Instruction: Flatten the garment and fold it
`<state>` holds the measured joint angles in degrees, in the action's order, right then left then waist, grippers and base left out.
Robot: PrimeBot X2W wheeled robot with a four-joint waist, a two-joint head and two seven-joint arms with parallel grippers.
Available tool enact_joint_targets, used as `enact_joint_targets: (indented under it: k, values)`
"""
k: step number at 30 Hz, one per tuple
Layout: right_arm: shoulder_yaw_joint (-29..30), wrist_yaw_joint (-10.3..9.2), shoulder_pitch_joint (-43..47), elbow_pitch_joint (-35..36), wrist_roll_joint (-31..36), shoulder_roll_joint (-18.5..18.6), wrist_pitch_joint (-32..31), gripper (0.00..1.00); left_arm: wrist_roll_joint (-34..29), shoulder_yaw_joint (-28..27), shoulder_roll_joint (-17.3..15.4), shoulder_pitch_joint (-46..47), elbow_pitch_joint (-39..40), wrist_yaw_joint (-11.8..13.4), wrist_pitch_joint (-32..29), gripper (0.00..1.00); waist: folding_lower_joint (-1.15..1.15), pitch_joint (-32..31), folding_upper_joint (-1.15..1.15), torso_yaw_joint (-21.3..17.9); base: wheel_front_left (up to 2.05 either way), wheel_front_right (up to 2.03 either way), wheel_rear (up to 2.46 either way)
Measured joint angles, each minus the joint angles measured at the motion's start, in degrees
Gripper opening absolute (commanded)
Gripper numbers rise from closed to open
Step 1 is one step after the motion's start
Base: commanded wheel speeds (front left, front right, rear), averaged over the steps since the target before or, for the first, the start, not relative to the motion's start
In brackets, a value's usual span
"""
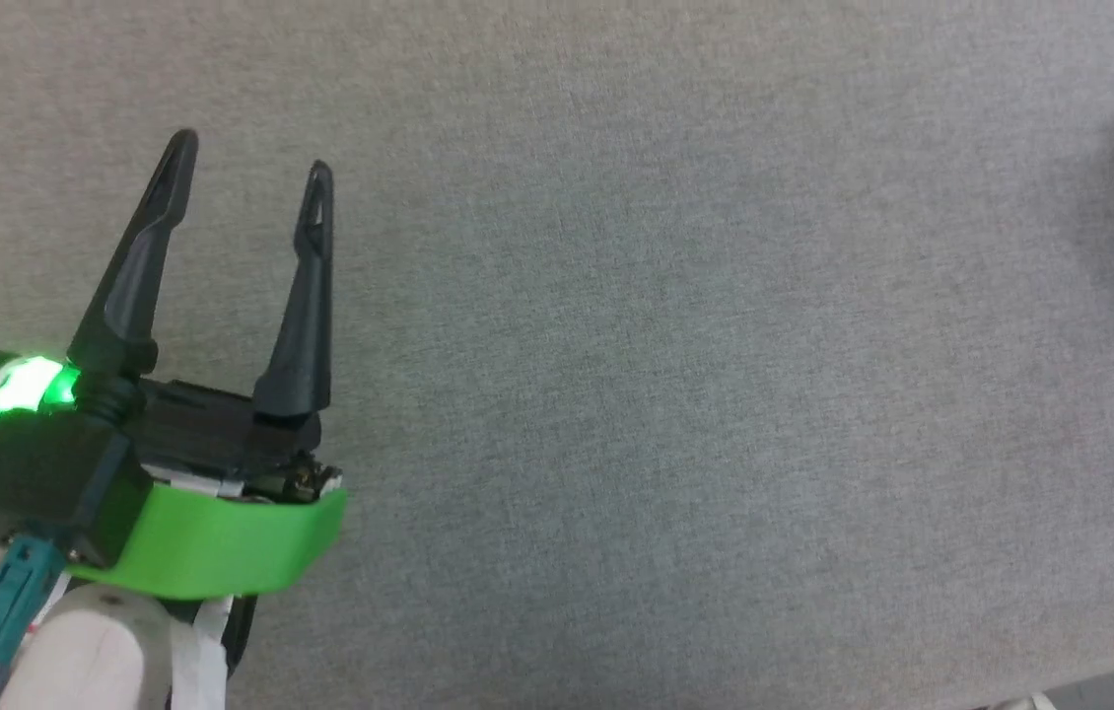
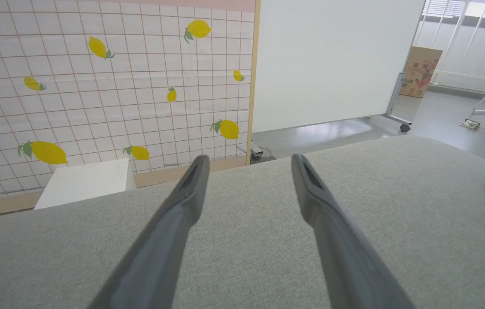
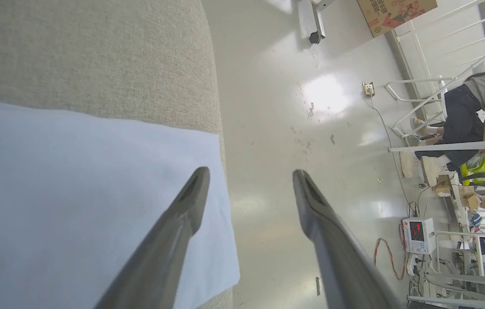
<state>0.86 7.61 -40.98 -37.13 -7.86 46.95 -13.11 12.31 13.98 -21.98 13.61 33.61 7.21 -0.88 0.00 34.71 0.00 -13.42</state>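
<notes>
Now, with our left pincer (image 1: 252, 154) and right pincer (image 3: 251, 173) both spread wide and empty, and the garment (image 3: 75, 193) lying flat at the table's (image 1: 665, 345) right edge, we should pinch a corner low and fold slowly.

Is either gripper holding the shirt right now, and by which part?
Nothing is held. The left gripper and right gripper both stand open; the garment lies free beneath the right one.

Light blue garment (image 3: 75, 193); grey table (image 1: 665, 345); lemon-print wall (image 2: 148, 56).
</notes>
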Motion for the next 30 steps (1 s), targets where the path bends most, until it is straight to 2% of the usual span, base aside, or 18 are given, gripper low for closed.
enact_joint_targets:
  k: [4,8,12,16,18,19,25,30]
  values:
    - [-0.3,0.00,-0.2,-0.4,-1.8,-2.2,1.9,1.00,0.9,-0.9,0.9,-1.3,-3.5,1.1,2.5,1.00,0.00,-2.4,0.00,0.7,0.00,0.00,0.00]
    - [1.1,-0.01,-0.1,0.2,-6.4,-6.8,4.9,1.00,1.7,-2.6,2.2,-3.4,-8.0,2.6,5.7,1.00,0.00,-5.6,0.00,1.7,0.00,0.00,0.00]
    - [1.4,-0.01,1.7,3.3,-10.0,-11.5,7.1,1.00,3.1,-4.3,3.0,-5.9,-12.7,3.6,9.6,1.00,0.00,-9.1,0.00,2.9,0.00,0.00,0.00]
    - [2.5,-0.02,7.4,8.0,-11.4,-15.3,8.2,1.00,3.8,-4.9,3.6,-8.0,-15.9,3.9,12.2,1.00,-0.01,-12.8,0.00,4.4,0.00,0.00,0.00]
    - [3.4,-0.02,10.5,11.0,-11.2,-17.4,8.6,1.00,3.9,-5.1,4.1,-8.9,-16.7,4.0,13.1,1.00,-0.01,-14.4,0.00,5.2,0.00,0.00,0.00]
    - [5.0,-0.01,13.8,14.9,-10.2,-20.2,8.9,1.00,4.5,-5.4,4.6,-9.6,-17.7,4.0,13.7,1.00,-0.01,-16.0,0.00,6.3,0.00,0.00,0.00]
    - [8.5,-0.02,23.9,27.2,-5.4,-28.5,9.3,1.00,4.7,-5.8,5.4,-12.3,-20.8,4.8,14.7,1.00,-0.01,-19.8,0.00,10.2,0.00,0.00,0.00]
    - [10.0,-0.02,31.6,34.9,-1.5,-35.4,9.8,1.00,4.6,-5.2,6.1,-13.9,-22.4,4.4,15.2,1.00,-0.01,-22.8,-0.01,12.7,0.00,0.00,0.00]
